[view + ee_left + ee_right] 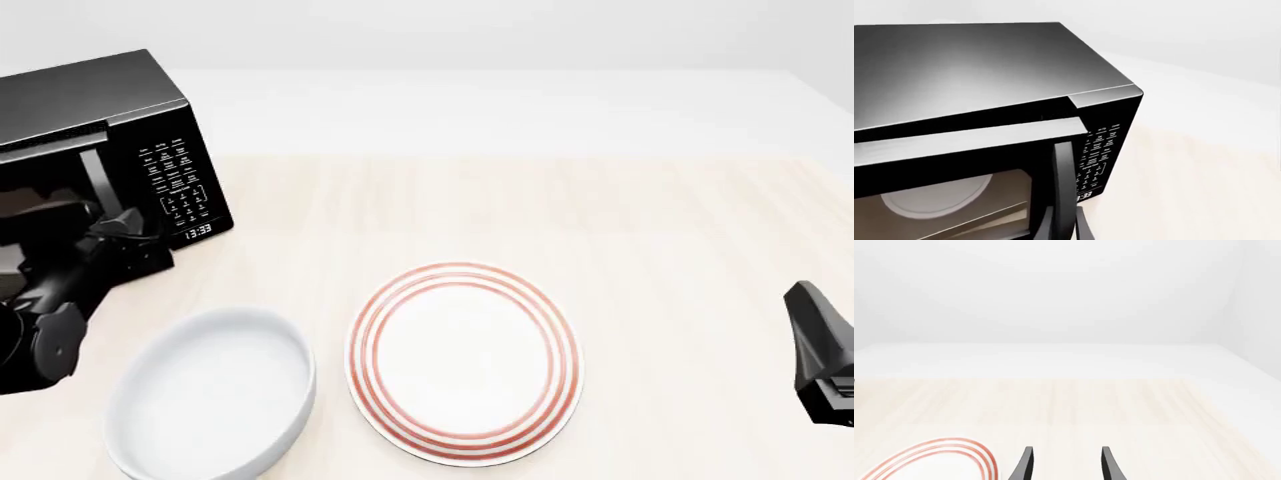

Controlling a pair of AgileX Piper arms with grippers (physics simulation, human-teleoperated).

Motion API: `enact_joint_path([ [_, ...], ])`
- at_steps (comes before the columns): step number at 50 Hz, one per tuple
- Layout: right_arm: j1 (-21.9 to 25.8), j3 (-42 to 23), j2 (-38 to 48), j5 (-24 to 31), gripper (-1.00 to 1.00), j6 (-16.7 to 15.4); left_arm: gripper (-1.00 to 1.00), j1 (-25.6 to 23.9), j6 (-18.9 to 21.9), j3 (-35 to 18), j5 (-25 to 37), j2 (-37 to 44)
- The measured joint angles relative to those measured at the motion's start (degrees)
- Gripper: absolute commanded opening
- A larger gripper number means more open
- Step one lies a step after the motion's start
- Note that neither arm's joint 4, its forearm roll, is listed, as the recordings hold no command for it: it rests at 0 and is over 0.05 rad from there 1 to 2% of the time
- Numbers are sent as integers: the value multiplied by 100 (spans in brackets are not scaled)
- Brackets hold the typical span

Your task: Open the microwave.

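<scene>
The black microwave (100,105) stands at the far left of the table. In the left wrist view its body (974,65) fills the picture, and the dark glass door (954,150) stands slightly ajar, with a gap along its top edge. The white turntable (937,197) shows through the glass. The keypad (1101,150) and clock display (198,231) face right. My left gripper (120,225) is at the vertical bar handle (1064,175), with its fingers (1044,222) on either side, shut on it. My right gripper (1067,465) is open and empty, low at the right (821,345).
A white bowl (207,390) sits near the front left, close to my left arm. A white plate with red rings (465,360) lies in the middle front and shows in the right wrist view (941,460). The light wood table (641,230) runs to the right.
</scene>
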Motion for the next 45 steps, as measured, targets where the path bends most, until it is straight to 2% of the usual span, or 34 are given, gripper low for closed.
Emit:
enact_joint_path([
  [23,0,0,-1,0,100,0,-100,-79,17,581,-94,-414],
  [45,0,0,-1,1,100,0,-100,-72,61,897,337,-930],
])
